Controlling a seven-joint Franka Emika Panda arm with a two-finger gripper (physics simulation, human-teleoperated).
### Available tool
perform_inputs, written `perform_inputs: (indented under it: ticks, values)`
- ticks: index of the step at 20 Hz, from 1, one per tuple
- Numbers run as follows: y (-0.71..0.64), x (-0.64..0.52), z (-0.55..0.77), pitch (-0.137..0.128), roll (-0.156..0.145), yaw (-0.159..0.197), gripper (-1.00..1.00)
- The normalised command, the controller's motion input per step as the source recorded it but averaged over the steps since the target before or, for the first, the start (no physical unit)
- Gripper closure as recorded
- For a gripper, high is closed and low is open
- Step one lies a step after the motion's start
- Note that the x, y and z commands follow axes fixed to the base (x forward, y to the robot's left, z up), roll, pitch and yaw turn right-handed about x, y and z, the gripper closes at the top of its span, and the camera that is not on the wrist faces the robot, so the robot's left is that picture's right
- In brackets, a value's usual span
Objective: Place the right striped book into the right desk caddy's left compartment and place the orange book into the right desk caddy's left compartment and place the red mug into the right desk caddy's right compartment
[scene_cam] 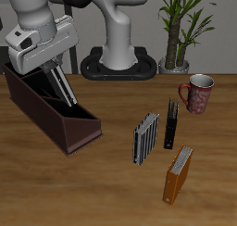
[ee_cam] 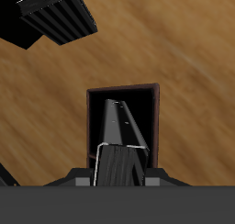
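Note:
My gripper (scene_cam: 56,69) is shut on a striped book (scene_cam: 63,89), which hangs tilted with its lower end inside the dark maroon desk caddy (scene_cam: 57,126). In the wrist view the gripper (ee_cam: 119,156) holds that book (ee_cam: 119,125) over a dark section (ee_cam: 99,108) bounded by the caddy's walls. I cannot tell which compartment it is. A second striped book (scene_cam: 145,138) stands on the table, also seen as the striped book (ee_cam: 61,15). The orange book (scene_cam: 179,174) stands nearer the table's front edge. The red mug (scene_cam: 197,93) stands upright farther back.
A slim black book (scene_cam: 171,124) stands beside the striped book on the table, and the black book (ee_cam: 16,26) also shows in the wrist view. A potted plant (scene_cam: 176,35) and the robot's base (scene_cam: 118,61) stand at the back.

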Motion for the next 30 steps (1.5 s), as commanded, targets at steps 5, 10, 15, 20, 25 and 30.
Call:
perform_inputs:
  ticks: [5, 10, 15, 20, 25, 30]
  values:
    - [-0.13, 0.02, 0.14, -0.018, -0.044, 0.001, 1.0]
    - [-0.17, 0.03, 0.09, -0.01, -0.039, -0.026, 1.0]
    - [-0.12, 0.06, 0.09, 0.002, -0.03, -0.013, 1.0]
    - [-0.01, 0.09, 0.14, -0.002, -0.028, -0.02, 1.0]
    - [0.03, 0.08, 0.13, -0.001, -0.015, -0.005, 1.0]
    - [0.06, 0.08, 0.05, -0.001, -0.006, -0.014, 1.0]
